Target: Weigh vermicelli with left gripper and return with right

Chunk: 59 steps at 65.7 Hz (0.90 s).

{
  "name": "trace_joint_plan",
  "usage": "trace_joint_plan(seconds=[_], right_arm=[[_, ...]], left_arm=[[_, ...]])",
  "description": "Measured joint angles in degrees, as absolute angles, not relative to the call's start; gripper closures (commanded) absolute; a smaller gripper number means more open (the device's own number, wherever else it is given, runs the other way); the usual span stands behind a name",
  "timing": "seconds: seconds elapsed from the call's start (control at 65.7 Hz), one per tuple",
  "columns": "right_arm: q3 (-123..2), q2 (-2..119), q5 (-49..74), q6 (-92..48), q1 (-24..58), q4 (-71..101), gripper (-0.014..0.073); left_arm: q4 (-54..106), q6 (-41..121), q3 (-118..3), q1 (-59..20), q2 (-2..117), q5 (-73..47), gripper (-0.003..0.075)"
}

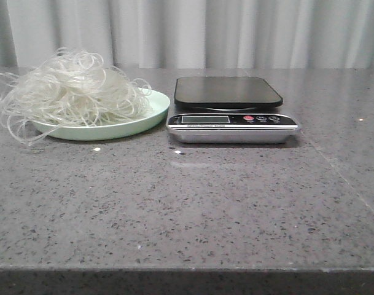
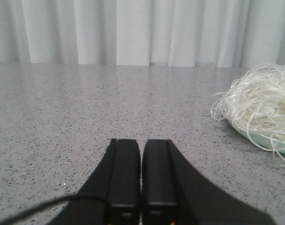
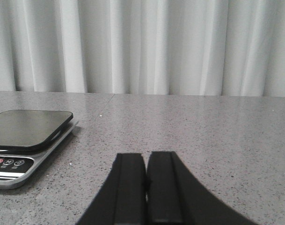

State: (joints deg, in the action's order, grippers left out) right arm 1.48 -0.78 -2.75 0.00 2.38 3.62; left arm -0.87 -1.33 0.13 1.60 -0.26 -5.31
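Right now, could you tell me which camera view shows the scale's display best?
The front view: the scale faces it, display unobstructed. The right wrist view catches only its platform and buttons at an angle; the left wrist view misses it.

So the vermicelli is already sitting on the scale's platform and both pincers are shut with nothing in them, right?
Not quite. The vermicelli is piled on the green plate to the left of the scale, whose platform is bare, as the front view shows. The rest holds: the left pincer and right pincer are both shut and hold nothing.

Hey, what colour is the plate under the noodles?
Pale mint green; the plate shows best in the front view, beneath the whitish noodles.
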Motion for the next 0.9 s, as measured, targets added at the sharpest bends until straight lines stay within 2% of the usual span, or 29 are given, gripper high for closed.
trace_joint_plan(seconds=[0.898], right_arm=[[1.48, -0.78, -2.75, 0.0, 2.38, 3.59, 0.0436]], left_arm=[[-0.87, -1.33, 0.13, 1.6, -0.26, -4.6, 0.0594]])
